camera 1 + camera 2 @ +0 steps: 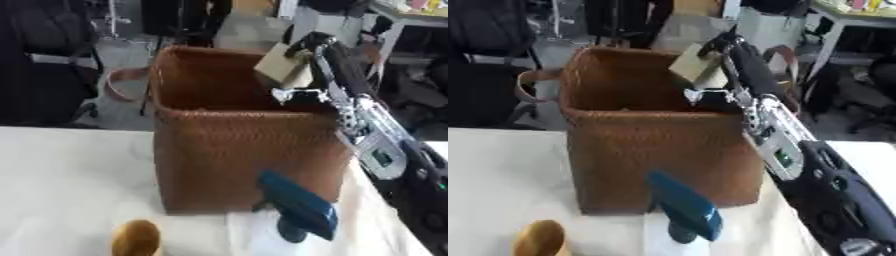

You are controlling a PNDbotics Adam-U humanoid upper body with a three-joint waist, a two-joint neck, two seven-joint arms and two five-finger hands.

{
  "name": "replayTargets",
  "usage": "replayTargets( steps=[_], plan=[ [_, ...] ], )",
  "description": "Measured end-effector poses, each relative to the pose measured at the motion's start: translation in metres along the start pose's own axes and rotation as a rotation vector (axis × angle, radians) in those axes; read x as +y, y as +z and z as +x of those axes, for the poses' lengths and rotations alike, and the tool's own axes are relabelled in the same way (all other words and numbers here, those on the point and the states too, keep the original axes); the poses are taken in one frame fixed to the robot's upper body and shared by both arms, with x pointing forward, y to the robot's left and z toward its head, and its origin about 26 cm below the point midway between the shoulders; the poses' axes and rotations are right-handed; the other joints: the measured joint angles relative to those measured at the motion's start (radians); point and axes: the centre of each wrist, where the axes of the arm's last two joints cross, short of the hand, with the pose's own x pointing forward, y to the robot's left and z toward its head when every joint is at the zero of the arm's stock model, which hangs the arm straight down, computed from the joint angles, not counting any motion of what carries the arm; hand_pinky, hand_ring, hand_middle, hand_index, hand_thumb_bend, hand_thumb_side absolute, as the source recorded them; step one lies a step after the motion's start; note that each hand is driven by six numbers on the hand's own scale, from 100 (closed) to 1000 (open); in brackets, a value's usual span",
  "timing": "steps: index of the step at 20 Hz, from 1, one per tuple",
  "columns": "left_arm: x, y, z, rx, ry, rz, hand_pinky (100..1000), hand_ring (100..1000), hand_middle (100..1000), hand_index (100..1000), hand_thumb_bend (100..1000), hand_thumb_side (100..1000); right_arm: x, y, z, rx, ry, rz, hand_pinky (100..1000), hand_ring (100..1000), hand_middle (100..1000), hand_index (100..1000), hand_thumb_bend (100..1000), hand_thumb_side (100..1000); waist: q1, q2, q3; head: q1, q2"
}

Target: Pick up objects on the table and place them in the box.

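Right hand (302, 47), upper centre, fingers curled on tan box-like block (282, 65) above brown woven box (245, 160), centre frame on white worktop (70, 175). Blue object (299, 204) leans at box front, lower centre; round tan item (136, 239) bottom left.

Office or lab workroom. Behind right hand (726, 47): white desk (859, 20) with clutter, black office chair (877, 85) on grey floor (118, 55). Left of hand, beyond woven basket (245, 150): dark chair (44, 65). White worktable (70, 175) below hand.
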Motion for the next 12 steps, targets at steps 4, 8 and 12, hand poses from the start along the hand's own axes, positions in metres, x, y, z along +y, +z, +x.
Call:
replayTargets(
  steps=[4, 8, 12],
  plan=[
    [0.0, 0.0, 0.0, 0.0, 0.002, -0.002, 711, 741, 782, 691, 100, 904, -0.003, -0.006, 0.0, -0.04, -0.012, 0.036, 725, 679, 686, 714, 175, 818, 0.0, 0.001, -0.007, -0.003, -0.005],
    [0.0, 0.001, 0.0, 0.0, 0.001, -0.003, 712, 741, 782, 690, 100, 903, -0.008, -0.012, 0.003, -0.083, -0.028, 0.106, 720, 706, 705, 727, 169, 882, 0.0, 0.001, -0.021, 0.004, -0.005],
    [0.003, 0.004, -0.002, 0.01, -0.01, -0.011, 712, 741, 783, 689, 100, 903, -0.011, -0.016, 0.005, -0.099, -0.034, 0.147, 707, 704, 703, 725, 163, 908, 0.002, -0.001, -0.042, 0.014, 0.008]
  ],
)
